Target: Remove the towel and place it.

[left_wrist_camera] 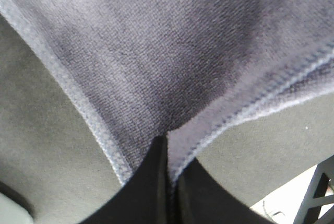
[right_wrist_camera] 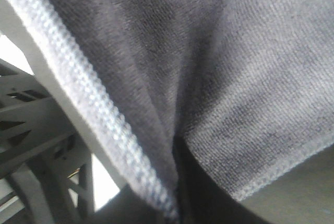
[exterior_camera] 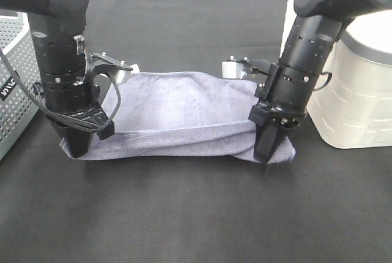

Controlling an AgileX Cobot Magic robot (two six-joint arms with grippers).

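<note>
At the left edge of the exterior view stands a grey perforated basket (exterior_camera: 12, 79), just beside the left arm. The black table (exterior_camera: 196, 214) lies bare in front of the towel and behind it, so open room runs across the whole near side. At the right, a white ribbed bin (exterior_camera: 355, 97) stands close behind the right arm, leaving little space on that side.

The towel (exterior_camera: 184, 116) is spread between the two arms in the middle of the table. Its long axis runs from left to right, and a folded edge faces the camera. Whether its lower fold rests on the table or hangs just clear cannot be told.

The left gripper (exterior_camera: 78, 146) is clamped on the towel's left near corner. In the left wrist view, two hemmed edges meet at the pinched fingertips (left_wrist_camera: 156, 153). The right gripper (exterior_camera: 267, 152) points down and is clenched on the right near corner. There the cloth gathers into creases that run into the closed jaws, with the thick hem alongside.
</note>
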